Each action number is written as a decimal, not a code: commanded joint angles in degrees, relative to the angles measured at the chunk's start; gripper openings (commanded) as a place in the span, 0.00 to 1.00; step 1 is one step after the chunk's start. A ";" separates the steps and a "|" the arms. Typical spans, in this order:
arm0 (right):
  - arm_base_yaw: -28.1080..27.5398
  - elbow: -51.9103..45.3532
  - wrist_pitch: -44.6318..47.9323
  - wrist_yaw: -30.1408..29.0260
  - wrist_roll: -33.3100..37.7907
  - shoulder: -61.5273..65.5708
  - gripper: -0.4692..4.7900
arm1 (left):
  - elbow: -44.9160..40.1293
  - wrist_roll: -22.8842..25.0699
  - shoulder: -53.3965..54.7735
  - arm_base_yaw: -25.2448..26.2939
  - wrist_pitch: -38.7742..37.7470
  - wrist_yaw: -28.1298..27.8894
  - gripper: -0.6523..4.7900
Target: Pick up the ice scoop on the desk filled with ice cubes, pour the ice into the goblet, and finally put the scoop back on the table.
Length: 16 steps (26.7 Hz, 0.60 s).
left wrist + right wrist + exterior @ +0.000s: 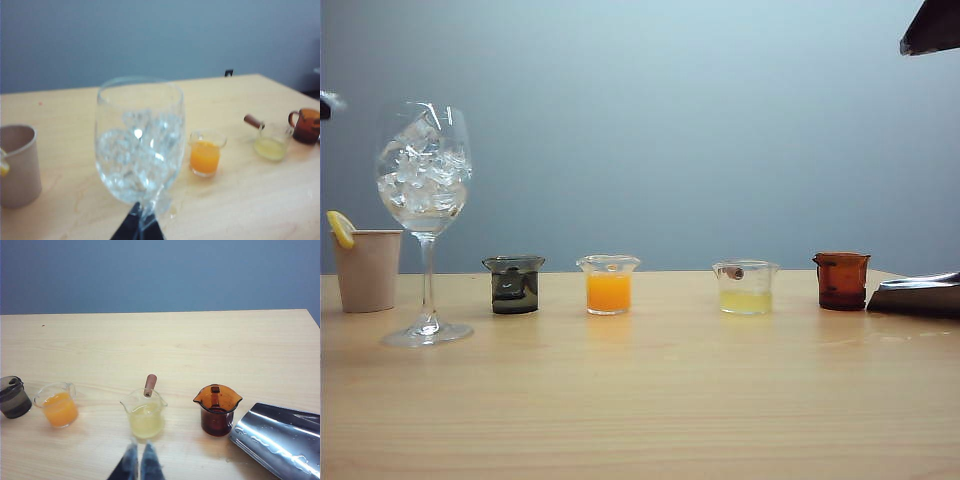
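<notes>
the goblet (424,215) holds the ice cubes (422,170); the ice scoop (280,440) lies on the table (650,400); right gripper (138,462) closed, empty; left gripper (137,227) i cannot tell.

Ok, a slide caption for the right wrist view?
Right hand shut above four small beakers, the empty ice scoop lying back on the table beside the brown one.
</notes>
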 commanded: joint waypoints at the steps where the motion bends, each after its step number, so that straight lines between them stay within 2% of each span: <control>1: -0.02 0.35 0.76 0.13 0.09 -0.15 0.13 | -1.55 0.00 -5.92 0.68 -0.24 0.44 0.11; 3: -0.02 0.35 0.59 0.15 0.09 -0.13 0.13 | -3.30 -0.31 -10.69 3.48 -2.67 3.54 0.11; 10: -0.02 0.35 0.72 0.15 0.09 -0.13 0.13 | -6.10 -4.39 -20.55 13.79 -7.17 4.50 0.11; 13: -0.02 0.35 0.70 0.13 0.09 -0.13 0.13 | -7.04 -3.85 -23.93 15.78 -10.27 2.51 0.11; 16: -0.02 0.35 0.48 0.15 0.09 -0.22 0.13 | -7.69 -3.80 -23.69 15.30 -11.91 1.14 0.11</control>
